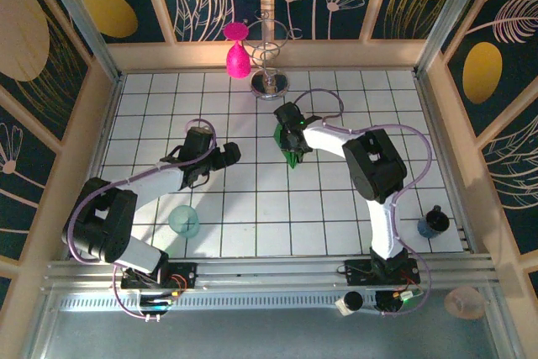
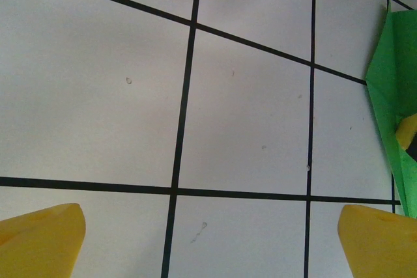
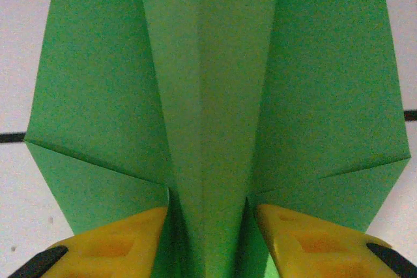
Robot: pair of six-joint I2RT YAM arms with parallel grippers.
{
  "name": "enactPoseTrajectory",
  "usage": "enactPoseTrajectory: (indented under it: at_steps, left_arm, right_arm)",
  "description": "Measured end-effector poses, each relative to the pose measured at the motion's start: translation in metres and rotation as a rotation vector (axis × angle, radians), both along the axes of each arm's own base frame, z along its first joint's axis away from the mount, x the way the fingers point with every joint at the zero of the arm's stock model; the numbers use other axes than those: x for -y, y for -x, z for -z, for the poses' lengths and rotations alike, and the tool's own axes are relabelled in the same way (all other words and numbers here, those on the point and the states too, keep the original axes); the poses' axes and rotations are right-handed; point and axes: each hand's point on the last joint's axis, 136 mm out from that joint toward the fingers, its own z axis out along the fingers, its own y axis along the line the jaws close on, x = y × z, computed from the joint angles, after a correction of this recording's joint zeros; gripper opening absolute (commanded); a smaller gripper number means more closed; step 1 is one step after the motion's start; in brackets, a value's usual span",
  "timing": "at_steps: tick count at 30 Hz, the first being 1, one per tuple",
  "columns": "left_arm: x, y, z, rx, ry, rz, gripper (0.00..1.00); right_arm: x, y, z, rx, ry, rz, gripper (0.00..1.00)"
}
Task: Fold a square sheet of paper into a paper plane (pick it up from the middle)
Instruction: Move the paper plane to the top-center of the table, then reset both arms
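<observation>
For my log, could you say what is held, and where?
Right gripper straddles the centre fold of the bright green paper plane; whether it pinches cannot be told. Left gripper holds nothing.

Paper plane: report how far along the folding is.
Done: the paper plane already shows a centre ridge and folded wings. In hand: the right gripper straddles that ridge; whether it pinches it is unclear. The left gripper hangs open over white tiles. Left: probably only letting go and perhaps a last crease.

I'm driving a lab test cell: gridded white tabletop (image 2: 247, 115) beneath my fingers (image 2: 40, 239), aluminium rails (image 1: 269, 271) behind them, floral-printed panel walls (image 1: 50, 81) beyond.
</observation>
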Motion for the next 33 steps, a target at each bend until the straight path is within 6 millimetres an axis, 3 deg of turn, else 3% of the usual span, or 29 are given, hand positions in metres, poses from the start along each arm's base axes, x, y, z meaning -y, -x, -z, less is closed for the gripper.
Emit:
enactPoseTrajectory:
  at_steps: [10, 17, 23, 27, 30, 33]
  left_arm:
    - [0.003, -0.007, -0.007, 0.018, -0.003, 0.010, 0.99]
    - [0.005, -0.014, -0.017, 0.043, 0.005, 0.007, 0.99]
    - [0.009, -0.033, -0.045, 0.111, 0.017, -0.011, 0.99]
    - [0.000, -0.047, -0.073, 0.185, 0.001, -0.059, 0.99]
    - [-0.013, -0.056, -0.099, 0.262, -0.034, -0.106, 0.99]
    - [-0.033, -0.060, -0.128, 0.352, -0.092, -0.170, 0.99]
  right_arm:
    - [0.001, -0.042, -0.002, 0.102, 0.031, -0.017, 0.48]
    - [0.000, -0.050, -0.006, 0.115, 0.028, -0.026, 0.48]
    - [0.000, -0.050, -0.014, 0.102, 0.015, -0.029, 0.49]
    - [-0.001, -0.050, -0.052, 0.144, -0.026, -0.030, 0.55]
    - [0.005, -0.051, -0.108, 0.240, -0.083, -0.018, 0.61]
    - [0.032, -0.045, -0.166, 0.364, -0.125, 0.029, 0.67]
